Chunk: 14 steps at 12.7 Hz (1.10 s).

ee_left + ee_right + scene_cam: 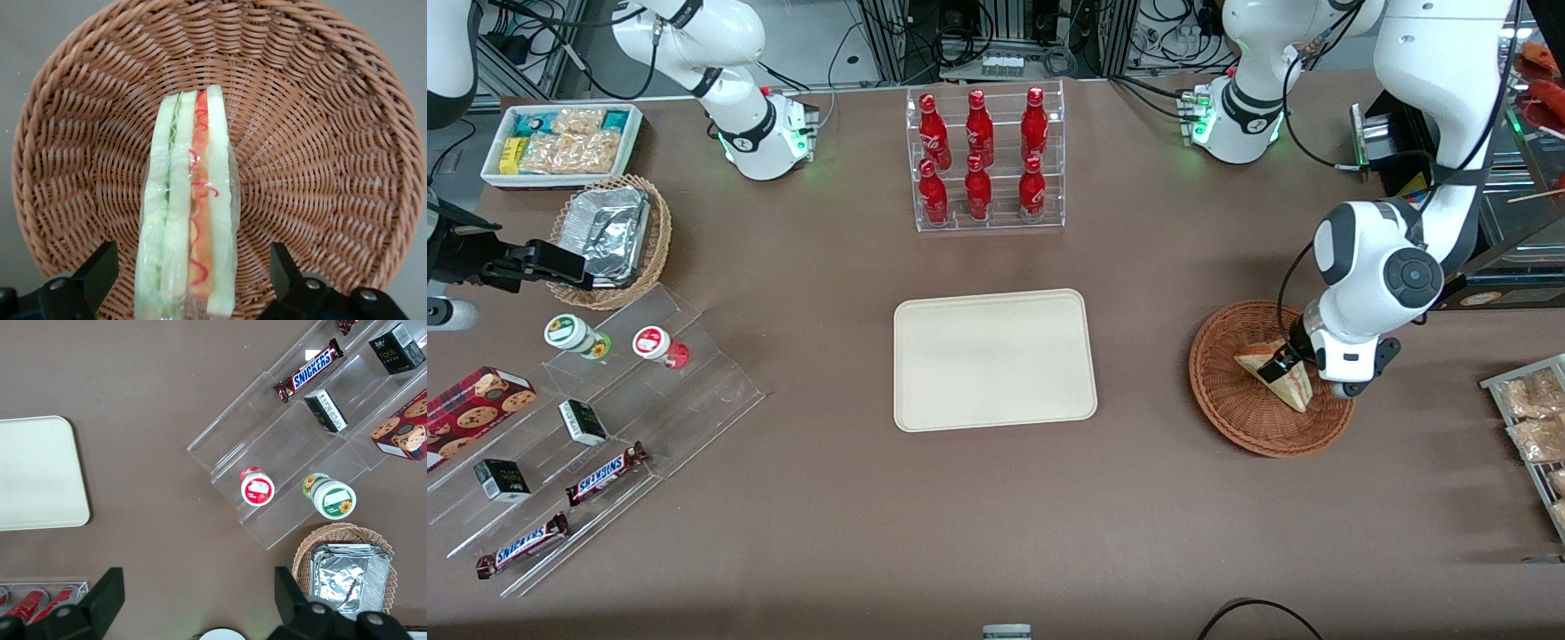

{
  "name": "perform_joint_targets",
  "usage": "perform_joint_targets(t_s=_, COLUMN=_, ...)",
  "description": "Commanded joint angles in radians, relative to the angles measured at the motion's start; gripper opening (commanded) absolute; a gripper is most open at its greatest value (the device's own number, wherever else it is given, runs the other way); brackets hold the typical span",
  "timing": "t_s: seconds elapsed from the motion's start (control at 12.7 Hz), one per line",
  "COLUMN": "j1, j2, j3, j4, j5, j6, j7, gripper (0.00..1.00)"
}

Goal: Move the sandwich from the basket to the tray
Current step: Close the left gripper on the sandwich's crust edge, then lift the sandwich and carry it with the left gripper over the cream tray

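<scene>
The sandwich (1296, 388), a plastic-wrapped wedge of white bread with green and orange-red layers, lies in the round reddish-brown wicker basket (1227, 396) toward the working arm's end of the table. My left gripper (1286, 363) hangs low over it, open. In the left wrist view the sandwich (190, 213) stands on edge between my two fingers (100, 270), with a gap on each side, and the basket (320, 153) fills the view around it. The beige tray (993, 360) lies flat at the table's middle, with nothing on it; its corner also shows in the right wrist view (33, 473).
A clear rack of red bottles (985, 160) stands farther from the camera than the tray. A stepped acrylic stand (605, 427) with snacks, a lighter wicker basket with a foil container (609, 236) and a white snack bin (560, 142) lie toward the parked arm's end. Snack packets (1534, 418) lie beside the basket.
</scene>
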<state>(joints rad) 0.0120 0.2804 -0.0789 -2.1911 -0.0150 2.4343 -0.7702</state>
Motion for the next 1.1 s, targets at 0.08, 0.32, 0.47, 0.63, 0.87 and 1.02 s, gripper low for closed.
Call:
perform_joint_targets(t_s=0.08, j1=0.002, j2=0.005, j3=-0.001, j4=-0.007, j5=-0.007, j6=0.025, j7=-0.017, gripper=0.3)
perform_joint_targets(t_s=0.32, j1=0.002, j2=-0.003, j3=-0.001, j4=-0.006, j5=-0.007, j6=0.008, j7=-0.015, gripper=0.0)
perform_joint_targets(t_s=0.47, j1=0.002, j2=-0.012, j3=-0.001, j4=-0.004, j5=-0.007, j6=-0.004, j7=-0.014, gripper=0.0)
perform_joint_targets(t_s=0.63, j1=0.0, j2=-0.029, j3=-0.001, j4=0.005, j5=-0.007, j6=-0.05, j7=-0.011, gripper=0.0)
perform_joint_targets(t_s=0.87, j1=-0.009, j2=-0.053, j3=-0.004, j4=0.103, j5=-0.005, j6=-0.203, j7=0.006, gripper=0.0)
perform_joint_targets(t_s=1.02, j1=-0.032, j2=-0.052, j3=-0.012, j4=0.186, j5=-0.005, j6=-0.294, j7=0.021, gripper=0.0)
